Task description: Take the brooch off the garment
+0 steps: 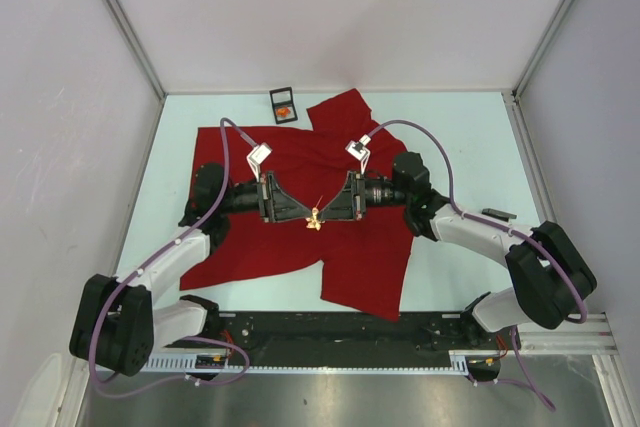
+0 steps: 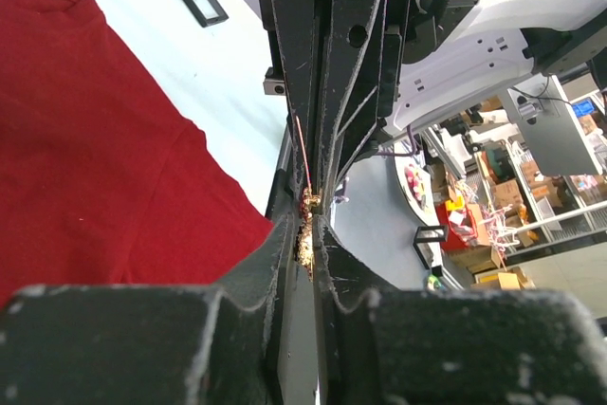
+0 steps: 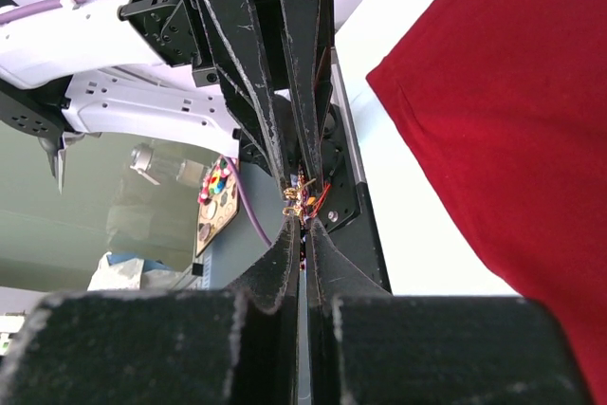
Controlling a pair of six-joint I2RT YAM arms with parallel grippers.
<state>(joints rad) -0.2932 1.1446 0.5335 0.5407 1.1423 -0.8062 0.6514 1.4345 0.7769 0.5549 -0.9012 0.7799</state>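
Meeting tip to tip over the garment (image 1: pixel 300 257), the left gripper (image 1: pixel 303 215) and right gripper (image 1: pixel 328 213) are seen from above, the brooch (image 1: pixel 314 220) pinched between them. At the left wrist the brooch (image 2: pixel 307 234) is clamped, and at the right likewise, probably so its clasp can be pulled apart.

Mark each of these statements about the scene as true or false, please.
1. The left gripper and the right gripper meet at the brooch. True.
2. The garment is blue. False: it is red.
3. A small black box lies just beyond the garment's far edge. True.
4. The right gripper is wide open. False: it is shut on the brooch.
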